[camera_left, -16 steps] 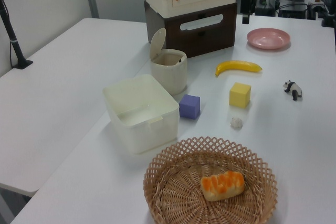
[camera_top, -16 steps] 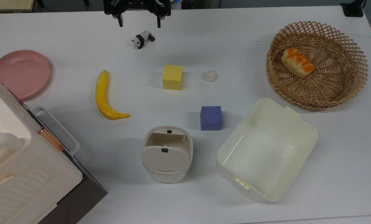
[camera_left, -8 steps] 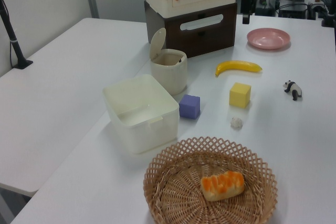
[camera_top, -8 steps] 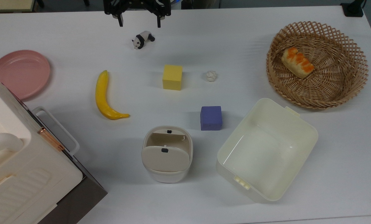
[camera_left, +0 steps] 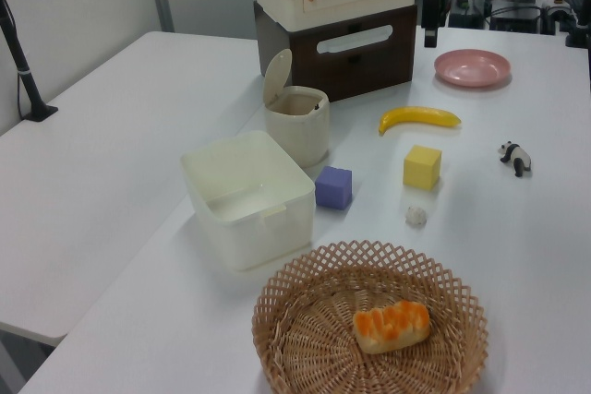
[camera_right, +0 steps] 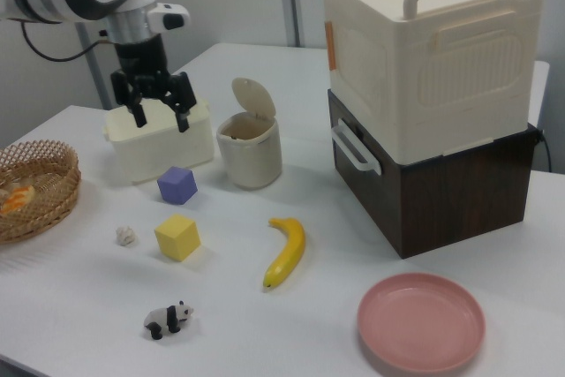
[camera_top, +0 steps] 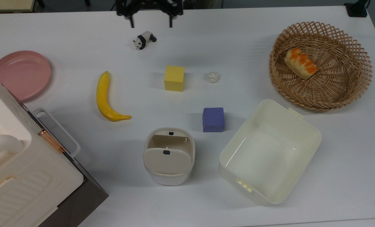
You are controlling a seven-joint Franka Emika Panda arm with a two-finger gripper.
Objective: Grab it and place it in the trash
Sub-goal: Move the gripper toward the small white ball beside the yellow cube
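Observation:
The paper wad [camera_top: 213, 77] [camera_left: 416, 216] [camera_right: 125, 236], small, white and crumpled, lies on the white table to the top view's right of a yellow cube [camera_top: 174, 78]. The trash [camera_top: 169, 157] [camera_left: 297, 125] [camera_right: 250, 149], a small cream bin, stands with its swing flap tipped up and its mouth showing. My gripper [camera_top: 151, 22] [camera_right: 161, 118] hangs open in the air at the top view's upper edge, just beyond a panda figurine [camera_top: 144, 40]. It is far from the wad and holds nothing.
A purple cube [camera_top: 213, 119] sits between the wad and the bin. A cream tub [camera_top: 292, 115] stands to the top view's right of the bin, and a wicker basket [camera_top: 357, 78] holding bread lies beyond it. Banana [camera_top: 107, 98], pink plate [camera_top: 19, 74] and a cabinet [camera_top: 17, 164] are on the top view's left.
My gripper has shifted a little toward the top view's right along the table's far edge, still open. Nothing on the table has moved.

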